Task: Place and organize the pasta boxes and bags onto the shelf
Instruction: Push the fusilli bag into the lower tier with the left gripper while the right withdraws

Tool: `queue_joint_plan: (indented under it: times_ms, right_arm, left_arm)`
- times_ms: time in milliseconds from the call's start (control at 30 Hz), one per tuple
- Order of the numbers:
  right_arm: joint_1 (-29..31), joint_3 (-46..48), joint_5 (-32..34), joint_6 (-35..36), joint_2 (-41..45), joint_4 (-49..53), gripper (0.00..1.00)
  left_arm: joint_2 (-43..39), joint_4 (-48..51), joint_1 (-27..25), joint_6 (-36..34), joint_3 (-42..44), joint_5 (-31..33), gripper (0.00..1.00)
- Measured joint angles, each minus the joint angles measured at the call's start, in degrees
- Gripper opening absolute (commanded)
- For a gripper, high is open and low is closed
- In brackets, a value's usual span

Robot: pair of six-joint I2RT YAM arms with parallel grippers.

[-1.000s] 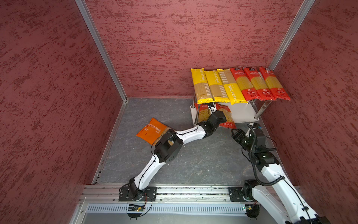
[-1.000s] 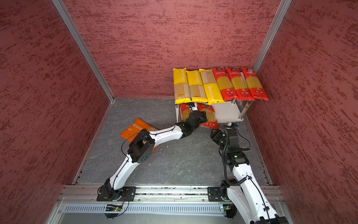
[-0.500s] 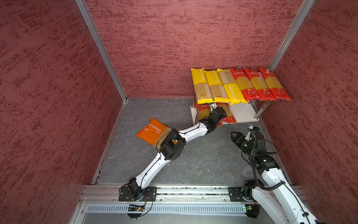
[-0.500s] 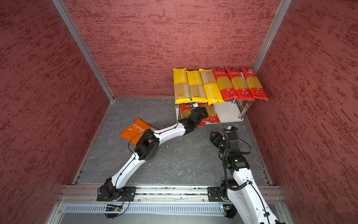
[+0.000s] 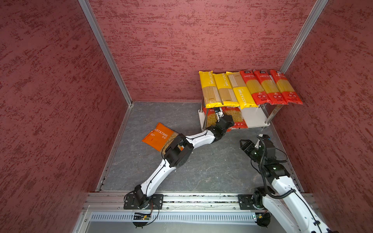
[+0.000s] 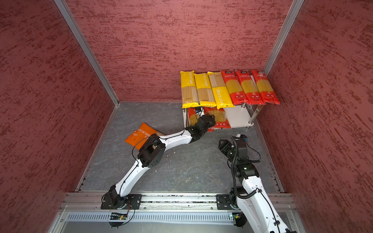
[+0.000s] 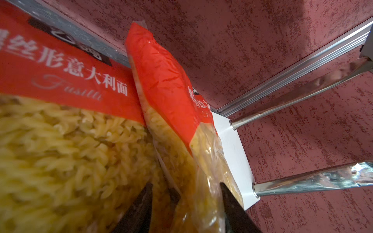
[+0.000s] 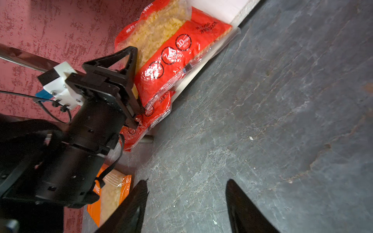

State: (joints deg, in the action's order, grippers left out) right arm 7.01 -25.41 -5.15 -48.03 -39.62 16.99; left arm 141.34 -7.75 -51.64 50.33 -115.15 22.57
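Right arm has drawn back from the shelf [image 5: 254,118], and the left gripper [image 7: 184,186] has parted its jaws. They now stand apart astride the near end of a red bag [image 7: 171,84] on the lower board, which leans tilted against a second red bag [image 7: 60,131]. Six spaghetti packs [image 5: 226,88] lie side by side on the top board. An orange bag [image 5: 158,135] lies on the floor [image 5: 201,161], partly under the left arm. Nearer the front, the right gripper [image 8: 186,181] hangs over bare floor, jaws apart and empty.
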Motion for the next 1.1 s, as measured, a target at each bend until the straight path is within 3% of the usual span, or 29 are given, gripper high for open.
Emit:
queue_joint_plan:
  times_ms: [200, 333, 600, 767, 933, 1100]
  right_arm:
    - [0.0, 0.8, 0.0, -1.0, -1.1, -1.3, 0.63]
    - [0.0, 0.9, 0.0, -1.7, -1.4, -2.6, 0.63]
    - [0.0, 1.7, 0.0, -2.6, 0.8, -2.8, 0.63]
    - [0.0, 1.9, 0.0, -2.6, 2.0, -2.5, 0.63]
    - [0.0, 1.9, 0.0, -2.6, 2.1, -2.5, 0.63]
    - [0.0, 1.9, 0.0, -2.6, 2.5, -1.9, 0.63]
  left_arm:
    - [-8.6, -1.0, 0.6, -2.1, 9.7, -2.4, 0.47]
    - [-9.5, -2.2, 1.0, -2.7, 10.4, -5.0, 0.44]
    - [-7.2, -2.1, 0.0, -3.3, 9.3, -10.5, 0.20]
    - [-6.5, -1.9, -0.8, -4.0, 9.6, -12.3, 0.11]
    - [-8.1, -3.3, -0.6, -4.3, 13.5, -13.9, 0.15]
    - [-14.3, -2.1, -0.1, -6.8, 20.3, -15.3, 0.39]
